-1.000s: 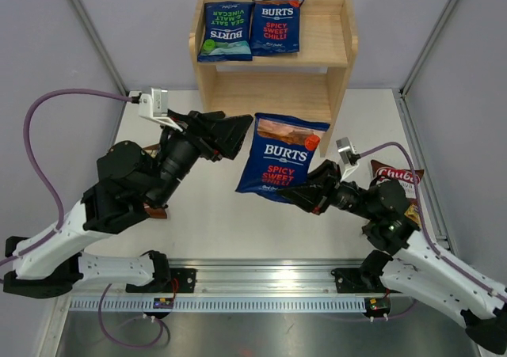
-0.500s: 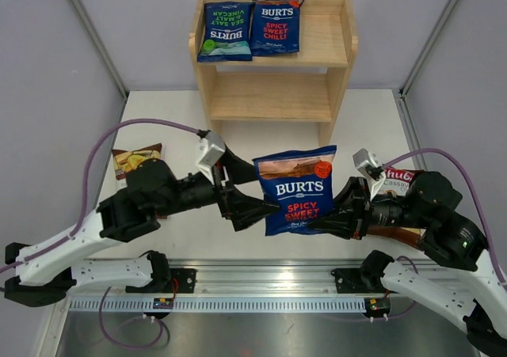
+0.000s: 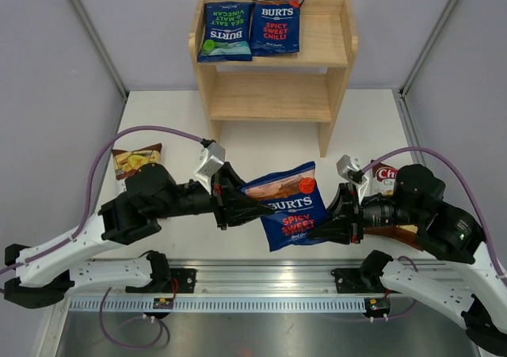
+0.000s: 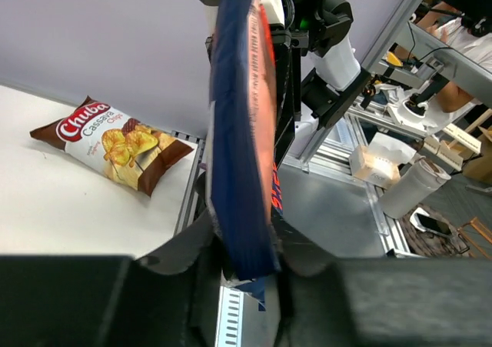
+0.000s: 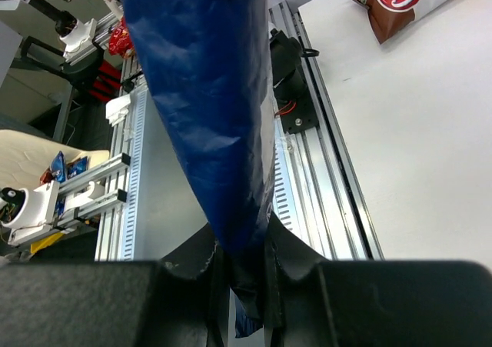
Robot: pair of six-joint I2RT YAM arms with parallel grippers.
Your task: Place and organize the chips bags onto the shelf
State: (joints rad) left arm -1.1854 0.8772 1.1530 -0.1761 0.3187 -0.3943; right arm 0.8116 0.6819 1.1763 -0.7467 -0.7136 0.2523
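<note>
Bare tabletop (image 3: 238, 147) spreads beyond bag (image 3: 291, 214), left claw (image 3: 255, 210) seemingly gripping edge.

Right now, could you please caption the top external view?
Left end effector and right end effector both pinch one Burts bag before the shelf.

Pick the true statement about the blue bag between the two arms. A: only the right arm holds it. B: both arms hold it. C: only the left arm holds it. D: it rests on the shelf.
B: the left jaws and the right jaws each pinch an opposite edge of the blue bag, as both wrist views show.
</note>
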